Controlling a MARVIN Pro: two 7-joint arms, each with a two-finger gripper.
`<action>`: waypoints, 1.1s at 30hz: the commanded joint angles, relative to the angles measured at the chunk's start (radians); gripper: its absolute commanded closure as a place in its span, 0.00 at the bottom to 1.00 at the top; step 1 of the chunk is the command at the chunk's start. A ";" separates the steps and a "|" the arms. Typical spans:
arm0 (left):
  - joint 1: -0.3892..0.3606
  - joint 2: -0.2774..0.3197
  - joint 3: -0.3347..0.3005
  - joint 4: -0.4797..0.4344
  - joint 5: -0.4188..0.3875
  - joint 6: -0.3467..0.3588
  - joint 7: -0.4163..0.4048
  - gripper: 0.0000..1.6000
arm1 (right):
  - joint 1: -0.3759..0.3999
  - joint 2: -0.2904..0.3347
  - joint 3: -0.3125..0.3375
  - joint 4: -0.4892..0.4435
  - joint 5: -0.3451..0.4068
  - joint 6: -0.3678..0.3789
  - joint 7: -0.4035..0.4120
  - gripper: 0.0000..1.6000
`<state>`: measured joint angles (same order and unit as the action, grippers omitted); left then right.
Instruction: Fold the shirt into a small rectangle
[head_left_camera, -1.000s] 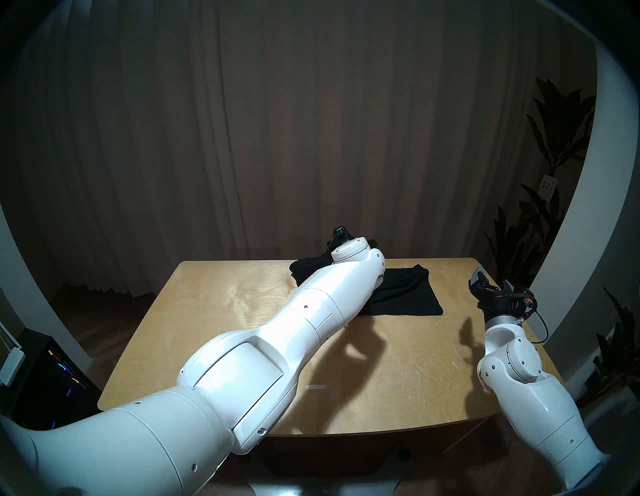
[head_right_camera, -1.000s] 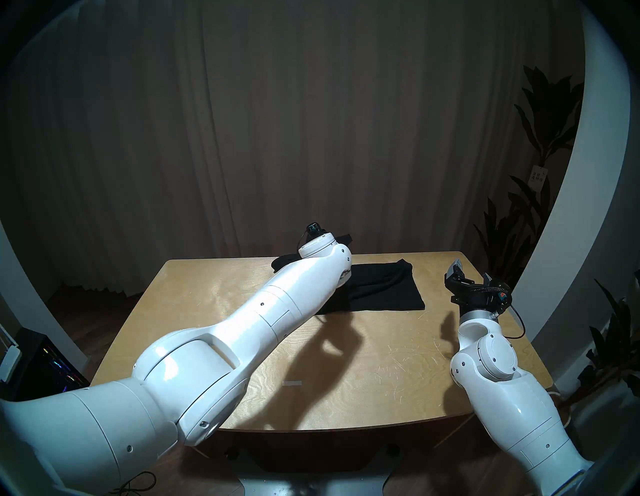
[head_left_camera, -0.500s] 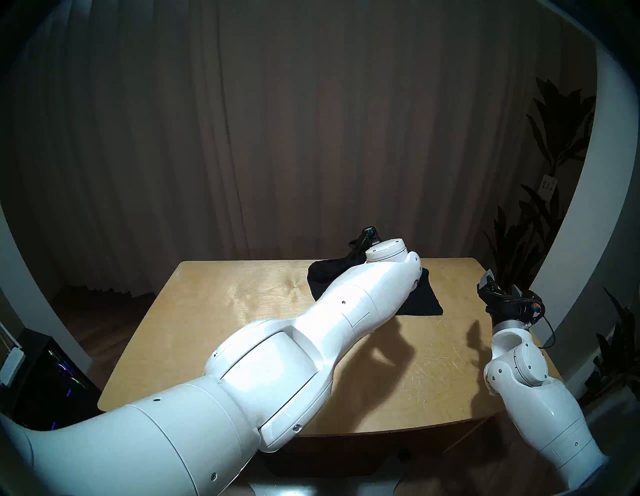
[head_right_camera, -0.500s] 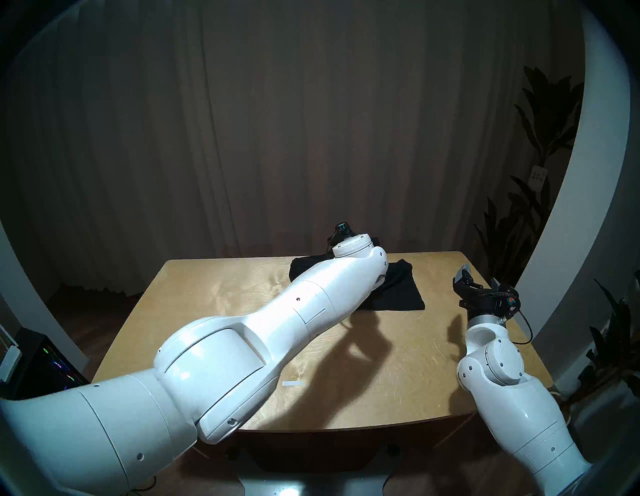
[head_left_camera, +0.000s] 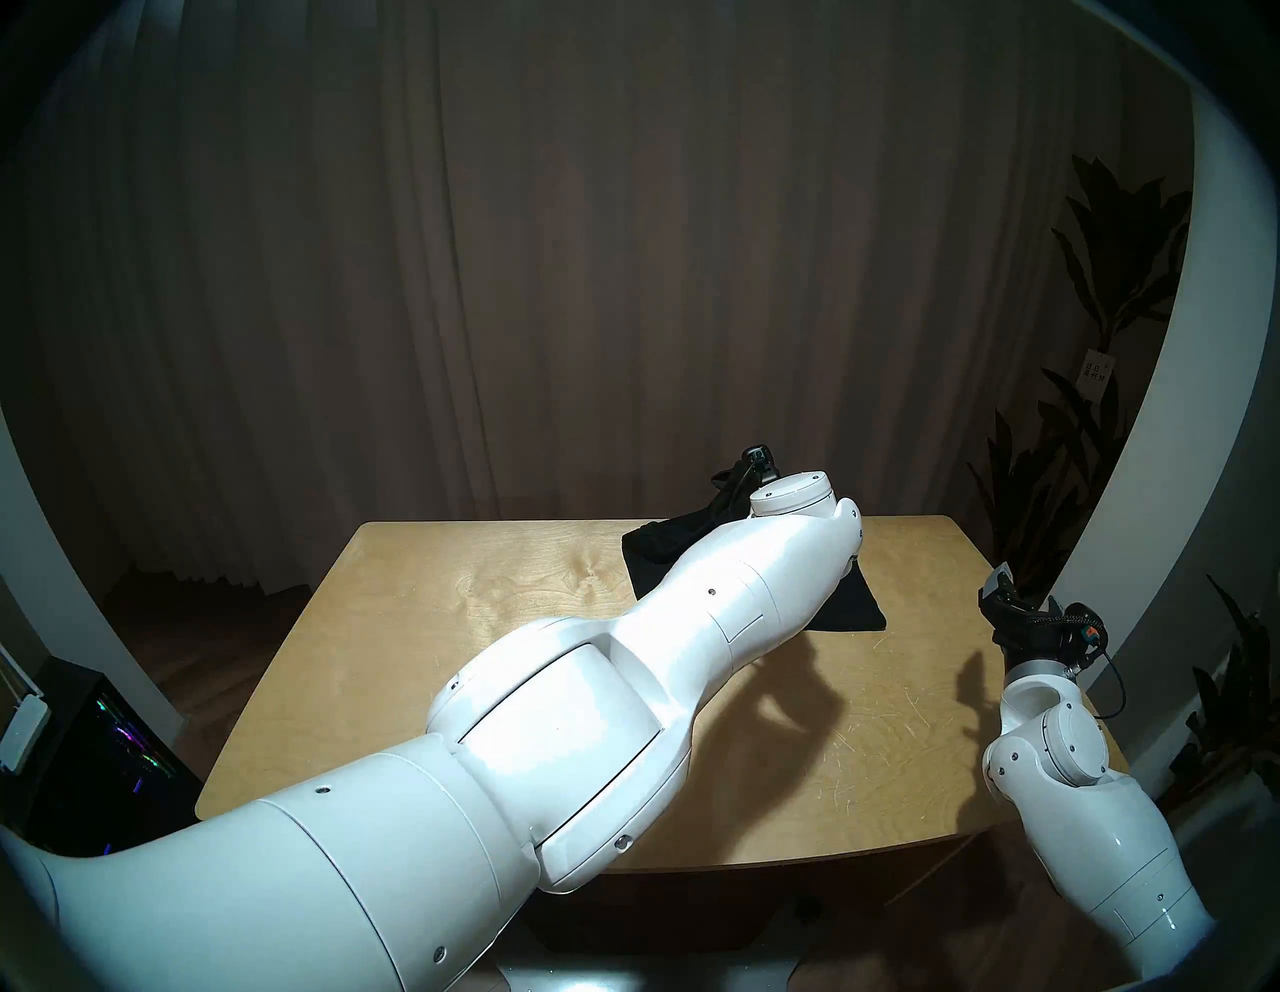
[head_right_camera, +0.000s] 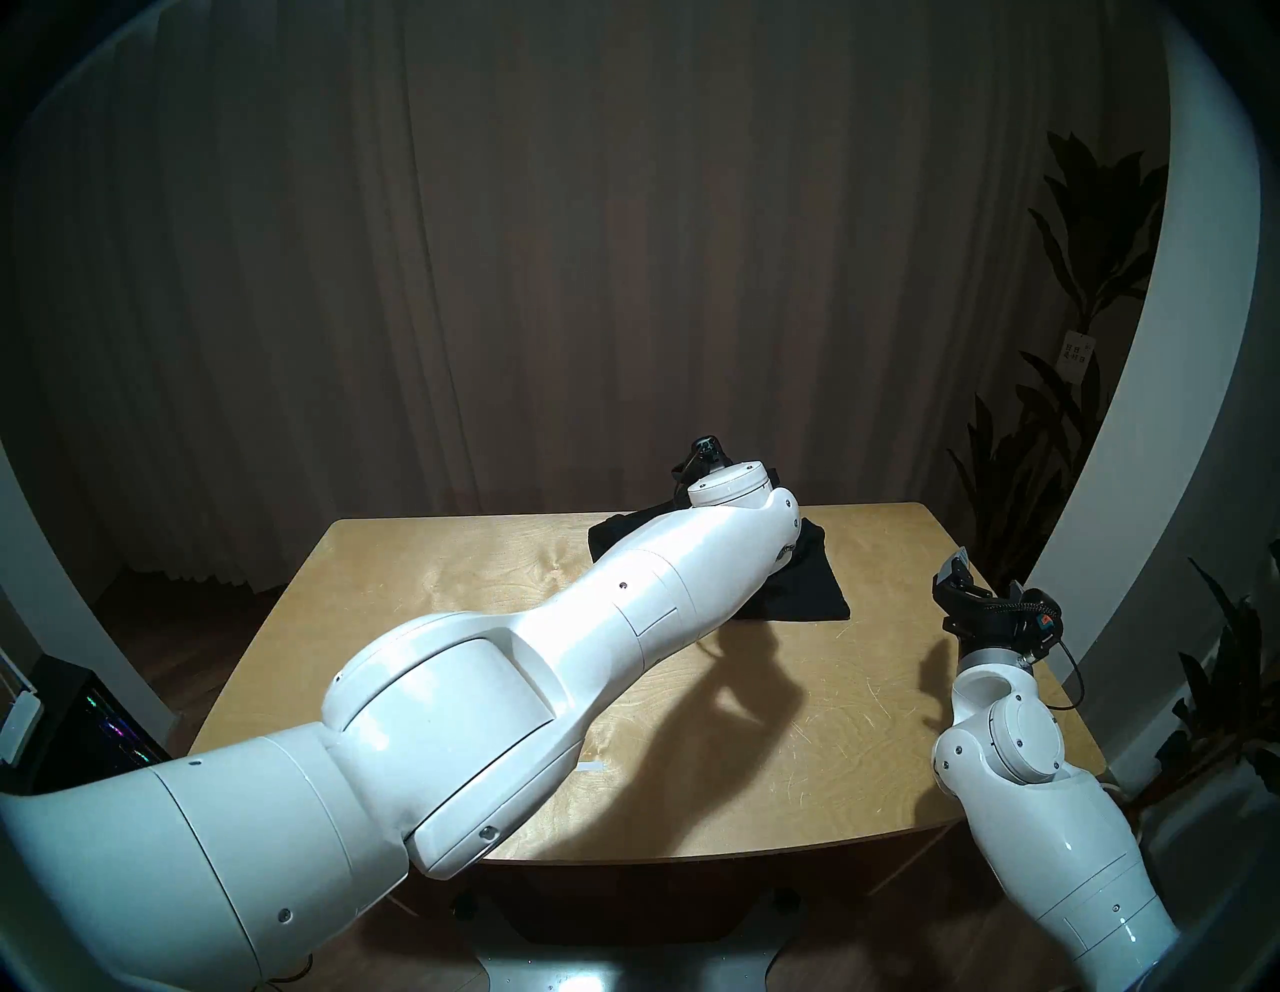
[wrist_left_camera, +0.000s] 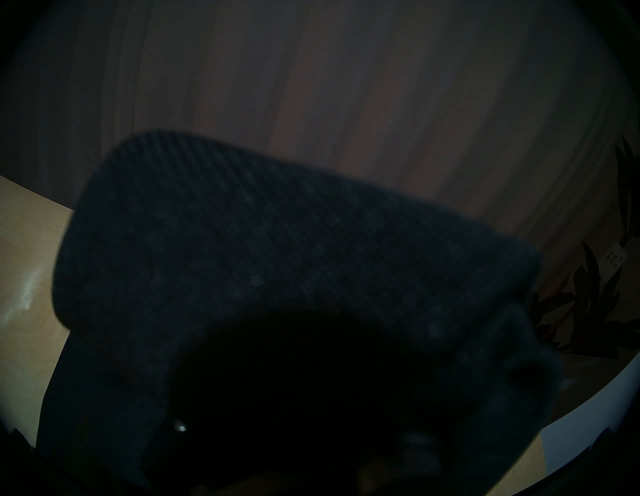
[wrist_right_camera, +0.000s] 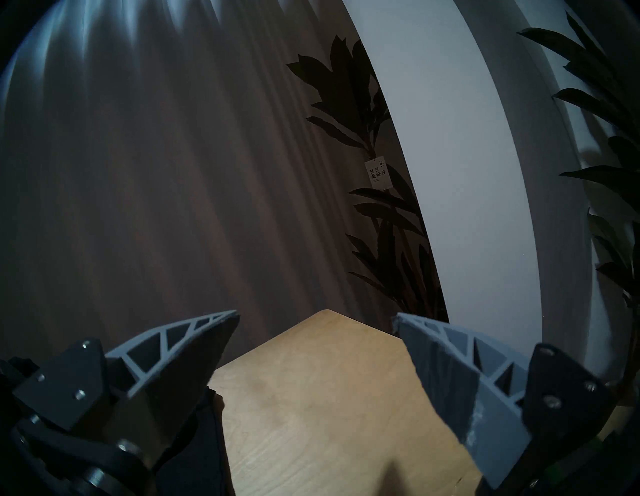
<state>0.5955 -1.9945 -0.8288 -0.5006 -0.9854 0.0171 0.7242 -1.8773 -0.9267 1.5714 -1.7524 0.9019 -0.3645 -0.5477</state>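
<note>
Black, soft knit fabric, the shirt lies at the wooden table's far side, toward one o'clock, one fold lifted; since a second ago it has been drawn rightward, its spread narrower. The left gripper stays clamped on that fold, its fingers buried in cloth. At three o'clock the right gripper hangs wide apart and empty, having drifted right.

Dim room, overhead light glaring on white arms, hard shadows on table, fisheye vignette, left wrist view blurred.
</note>
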 joint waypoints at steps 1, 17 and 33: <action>-0.048 -0.013 -0.006 0.007 -0.001 -0.016 -0.019 1.00 | -0.023 -0.001 0.014 -0.005 0.001 -0.010 -0.007 0.00; -0.050 -0.013 -0.020 0.027 -0.015 -0.033 -0.055 1.00 | -0.073 -0.011 0.013 0.005 0.028 -0.012 -0.054 0.00; -0.042 -0.013 -0.035 0.035 -0.066 -0.047 -0.109 0.55 | -0.070 -0.018 0.011 -0.035 0.042 -0.022 -0.074 0.00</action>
<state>0.5843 -1.9988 -0.8626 -0.4520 -1.0414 -0.0177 0.6429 -1.9555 -0.9450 1.5769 -1.7532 0.9477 -0.3747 -0.6260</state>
